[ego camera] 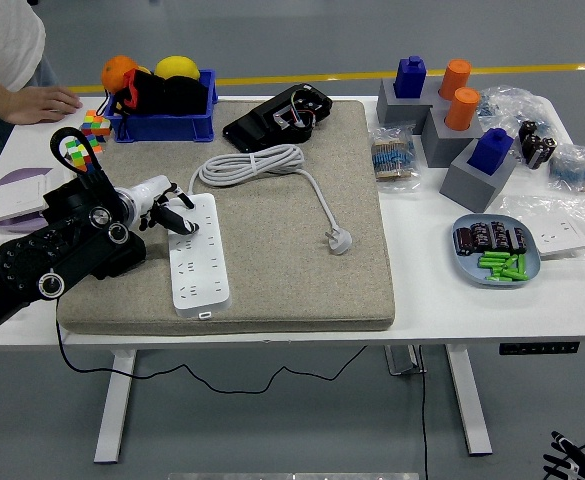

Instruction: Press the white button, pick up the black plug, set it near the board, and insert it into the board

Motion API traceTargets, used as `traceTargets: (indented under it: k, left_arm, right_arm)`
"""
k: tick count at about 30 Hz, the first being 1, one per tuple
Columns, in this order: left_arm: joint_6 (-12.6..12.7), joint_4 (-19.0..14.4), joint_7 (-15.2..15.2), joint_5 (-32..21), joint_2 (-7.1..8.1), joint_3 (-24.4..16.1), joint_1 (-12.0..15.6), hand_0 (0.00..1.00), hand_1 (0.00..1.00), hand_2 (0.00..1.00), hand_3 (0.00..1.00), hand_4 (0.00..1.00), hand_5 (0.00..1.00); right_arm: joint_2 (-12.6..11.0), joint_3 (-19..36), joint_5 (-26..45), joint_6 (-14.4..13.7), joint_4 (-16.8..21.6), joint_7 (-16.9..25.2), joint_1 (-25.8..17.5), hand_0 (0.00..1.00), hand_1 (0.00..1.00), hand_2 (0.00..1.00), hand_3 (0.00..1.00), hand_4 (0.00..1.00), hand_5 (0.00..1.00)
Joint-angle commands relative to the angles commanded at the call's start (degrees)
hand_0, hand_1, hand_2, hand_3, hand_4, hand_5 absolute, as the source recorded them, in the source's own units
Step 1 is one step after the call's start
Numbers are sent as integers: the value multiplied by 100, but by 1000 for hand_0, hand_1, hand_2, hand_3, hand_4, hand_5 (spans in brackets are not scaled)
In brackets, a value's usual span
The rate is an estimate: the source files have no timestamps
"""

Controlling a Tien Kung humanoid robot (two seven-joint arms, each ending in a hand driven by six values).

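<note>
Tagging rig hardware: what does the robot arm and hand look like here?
Left arm: bulky black casing with round silver discs at the joints and a black cable loop near the wrist. The hand has a white palm section and black fingers. Part of the right hand shows at the bottom right corner.

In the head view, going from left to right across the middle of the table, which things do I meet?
Left hand → white power strip → white plug → blue dish with batteries → white wall switch.
</note>
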Motion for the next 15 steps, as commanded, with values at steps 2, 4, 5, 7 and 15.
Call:
traceTargets:
  k: [2, 4, 5, 7, 15]
  left_arm:
    - [4, -64, -27, -20, 20, -2, -3, 2, 64, 150, 716, 746, 188]
    - [15, -178, -64, -18, 45, -50, 11, 2, 64, 150, 716, 746, 188]
    - [20, -226, -75, -5, 52, -87, 17, 2, 64, 150, 716, 746, 188]
    - [41, -368, -106, 49, 72, -224, 28, 2, 64, 150, 716, 746, 188]
    - [564, -812, -1300, 259, 210, -951, 403, 2, 64, 150, 707, 739, 172]
  right_arm:
    - [-5, 13, -10, -3, 0, -7, 6, 725, 609, 556, 664, 738, 498]
    - [-8, 3, 6, -5, 0, 3, 8, 725, 609, 556, 664, 738, 498]
    - [-9, -7, 15, -4, 0, 3, 8, 725, 609, 556, 664, 738, 498]
    - [-9, -11, 15, -10, 0, 1, 8, 725, 609, 556, 664, 738, 498]
    - [10, -72, 26, -7, 0, 14, 0, 725, 610, 556, 664, 738, 498]
